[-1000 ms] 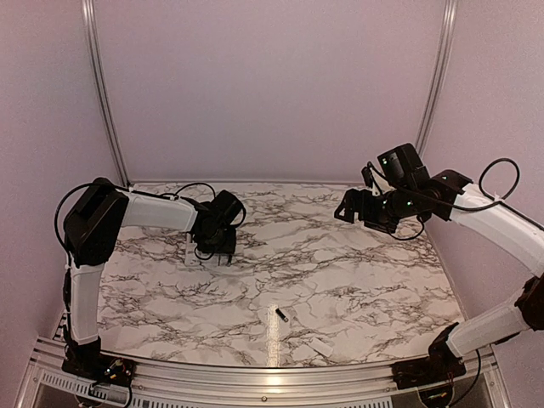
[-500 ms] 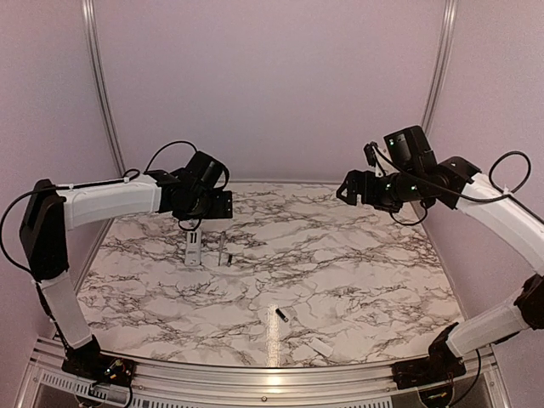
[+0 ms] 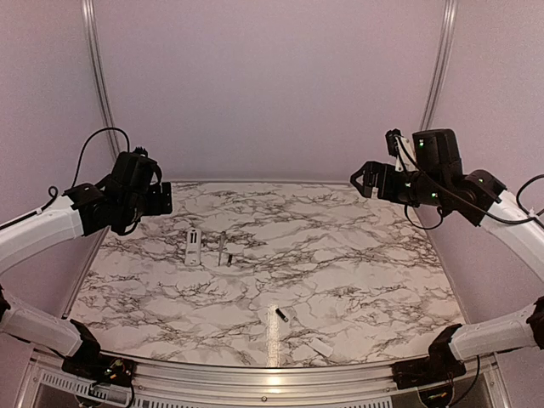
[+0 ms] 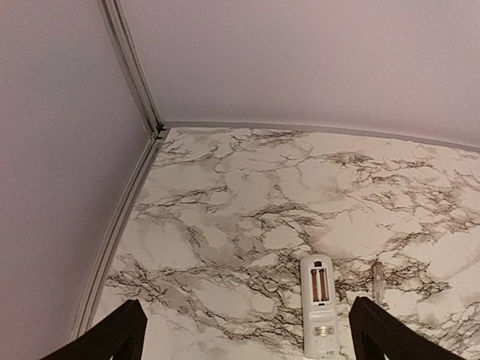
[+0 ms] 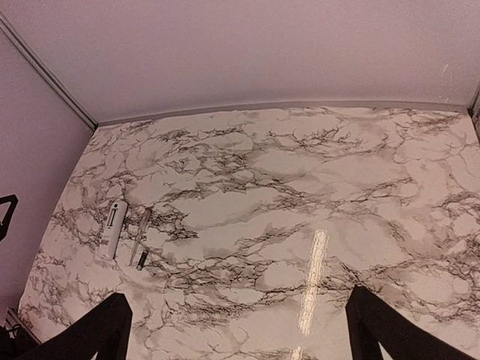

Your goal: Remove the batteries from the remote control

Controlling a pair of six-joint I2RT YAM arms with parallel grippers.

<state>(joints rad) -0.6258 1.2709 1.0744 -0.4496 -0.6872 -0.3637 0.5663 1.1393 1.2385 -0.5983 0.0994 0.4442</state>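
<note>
The white remote control lies at the table's left, back side up, its battery bay uncovered with no batteries in it. A thin silvery tool lies just right of it. One dark battery rests by the tool's near end, and another battery lies nearer the front centre. My left gripper hangs open high above the table's left edge, holding nothing. High over the far right corner my right gripper is open too. The remote, tool and a battery appear far off in the right wrist view.
A small white flat cover piece lies near the front edge, right of centre. Pale walls with metal corner rails close in the table on three sides.
My left arm lifted off the remote, swung up and back to the left, and its jaws opened. My right arm drew up and to the right a little.
</note>
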